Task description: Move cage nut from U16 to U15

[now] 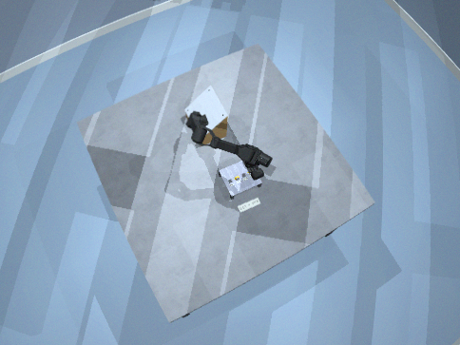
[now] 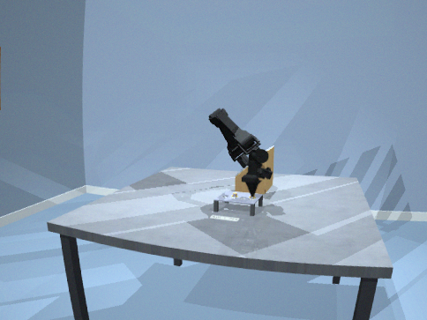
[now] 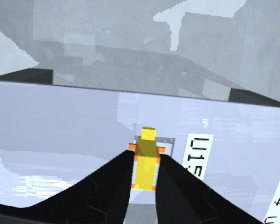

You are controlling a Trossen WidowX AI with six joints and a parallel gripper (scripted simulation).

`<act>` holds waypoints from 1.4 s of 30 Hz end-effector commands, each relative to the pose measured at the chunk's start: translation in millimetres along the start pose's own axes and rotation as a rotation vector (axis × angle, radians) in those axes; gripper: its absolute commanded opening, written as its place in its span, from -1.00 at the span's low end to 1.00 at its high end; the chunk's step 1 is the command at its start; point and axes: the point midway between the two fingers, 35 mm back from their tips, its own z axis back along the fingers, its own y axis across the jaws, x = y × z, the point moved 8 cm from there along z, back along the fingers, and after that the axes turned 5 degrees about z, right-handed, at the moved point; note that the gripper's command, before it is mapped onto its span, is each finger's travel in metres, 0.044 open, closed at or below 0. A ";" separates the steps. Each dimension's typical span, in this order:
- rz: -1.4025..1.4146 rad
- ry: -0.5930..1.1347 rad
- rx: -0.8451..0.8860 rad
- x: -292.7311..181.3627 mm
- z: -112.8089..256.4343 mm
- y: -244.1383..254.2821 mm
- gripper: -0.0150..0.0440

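Gripper (image 1: 257,173) (image 2: 252,195) (image 3: 145,161) clenched on yellow cage nut (image 3: 146,167) — over rail plate (image 1: 233,170) (image 2: 238,199) (image 3: 65,130), grey tbl (image 1: 157,242) (image 2: 146,225) w/ light streaks — blue-walled rm.

Grey table (image 1: 162,242) (image 2: 146,225) bearing a rail plate on legs (image 1: 233,171) (image 2: 222,199) (image 3: 60,125) and a white label (image 1: 249,204) (image 2: 224,218).

A grey table (image 1: 166,242) (image 2: 154,229) (image 3: 100,20) stands on dark legs (image 2: 75,278); pale skirting (image 1: 128,21) (image 2: 44,204) edges the blue wall (image 1: 71,9) (image 2: 220,44)

From here, the rail plate (image 1: 227,170) (image 2: 225,200) stands on short legs on the tabletop (image 1: 157,242) (image 2: 146,225), the mounting board (image 1: 209,104) (image 2: 268,172) behind it. A printed strip (image 1: 249,204) (image 2: 224,218) lies just before the plate, and the U15 label (image 3: 198,155) sits on the plate, beside a hole.
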 end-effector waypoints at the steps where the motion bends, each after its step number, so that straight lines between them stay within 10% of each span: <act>1: -0.003 -0.004 0.004 0.6 -0.4 -0.2 -0.40; 42: -0.003 -0.005 0.023 0.1 0.2 -1.7 -0.40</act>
